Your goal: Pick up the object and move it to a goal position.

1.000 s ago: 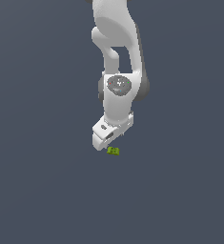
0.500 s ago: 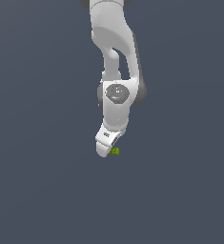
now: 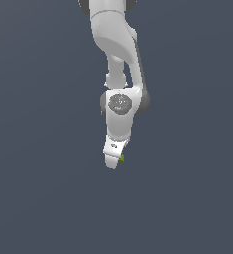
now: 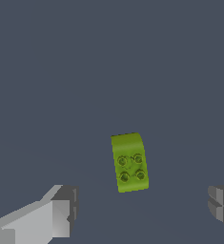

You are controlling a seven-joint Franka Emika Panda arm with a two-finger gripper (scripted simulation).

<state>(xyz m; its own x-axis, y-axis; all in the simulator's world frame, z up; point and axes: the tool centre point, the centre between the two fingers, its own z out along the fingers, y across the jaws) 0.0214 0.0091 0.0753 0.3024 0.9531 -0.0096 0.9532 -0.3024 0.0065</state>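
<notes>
One object (image 4: 129, 162) lies between my end effector's (image 4: 142, 212) spread fingers; I'd centre over it, descend straight, then close evenly.

A bare simulated scene, no real room. Flat grey-blue ground (image 3: 43, 198) fills both views, without walls or furniture.
</notes>
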